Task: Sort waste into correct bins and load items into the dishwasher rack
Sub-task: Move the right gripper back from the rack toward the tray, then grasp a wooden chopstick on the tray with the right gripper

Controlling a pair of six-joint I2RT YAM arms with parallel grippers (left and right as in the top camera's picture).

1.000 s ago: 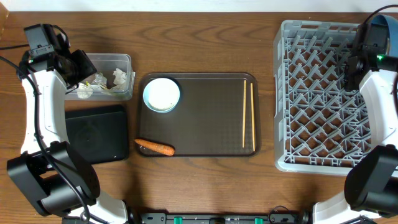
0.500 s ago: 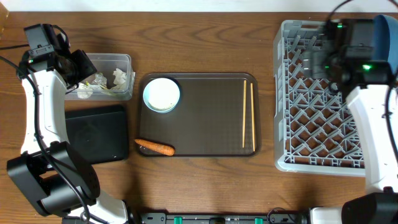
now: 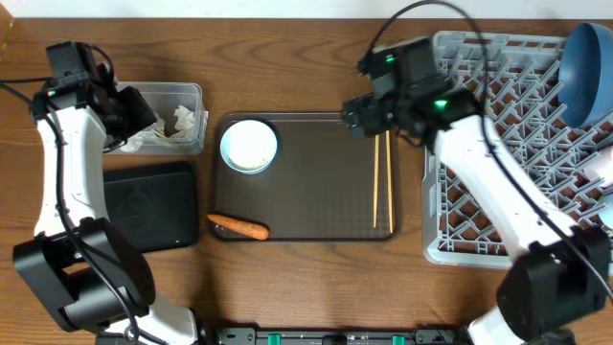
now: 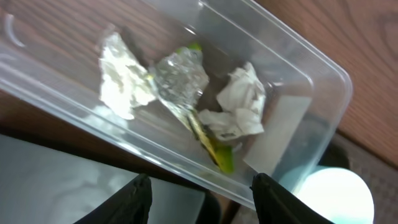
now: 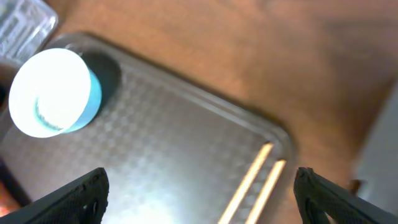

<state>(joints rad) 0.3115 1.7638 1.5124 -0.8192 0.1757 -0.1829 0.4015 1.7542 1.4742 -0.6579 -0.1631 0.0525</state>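
The clear tub (image 3: 182, 93) holds a crumpled white tissue (image 4: 242, 102), a yellow snack wrapper (image 4: 214, 149) and white scraps (image 4: 124, 84). My left gripper (image 4: 205, 200) is open and empty over the tub's near wall; it also shows in the overhead view (image 3: 134, 117). My right gripper (image 5: 202, 199) is open and empty above the brown serving tray's far right corner (image 3: 359, 115), next to the two chopsticks (image 3: 381, 177). The white bowl with a blue rim (image 3: 249, 146) and the orange carrot (image 3: 238, 226) lie on that tray. The dark blue plate (image 3: 586, 62) stands in the grey rack (image 3: 508, 163).
The flat black tray (image 3: 148, 206) lies in front of the tub. The brown serving tray (image 3: 316, 192) sits mid-table. A pale cup (image 3: 601, 168) shows at the rack's right edge. Bare wood runs along the table's front.
My right arm has swung left from the rack's far right corner to the serving tray, leaving the dark blue plate standing in the rack. The left arm has hardly moved.
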